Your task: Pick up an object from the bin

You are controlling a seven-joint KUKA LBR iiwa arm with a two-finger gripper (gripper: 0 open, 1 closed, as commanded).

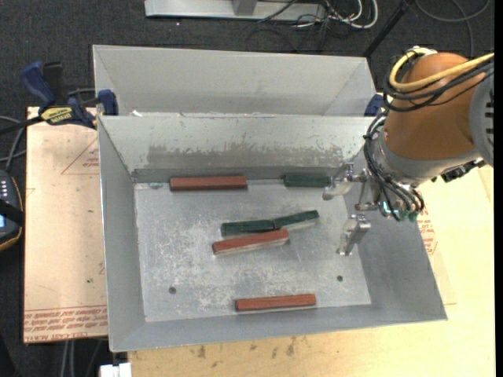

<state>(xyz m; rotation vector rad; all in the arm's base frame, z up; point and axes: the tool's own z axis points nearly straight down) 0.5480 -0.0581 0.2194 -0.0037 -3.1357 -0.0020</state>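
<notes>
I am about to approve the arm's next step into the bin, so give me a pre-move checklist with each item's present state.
1. Gripper inside the bin, over its right side: ok.
2. A thing directly under the gripper: not ok, bare floor there.
3. Nearest thing, the dark green bar to its left, lies free: not ok, it meets a second green bar, and a middle red-brown bar lies close against them.
4. An isolated target exists: ok, the front red-brown bar lies alone.
5. Back bars clear of the wall: not ok, the back red-brown bar and short green bar lie along it.
</notes>
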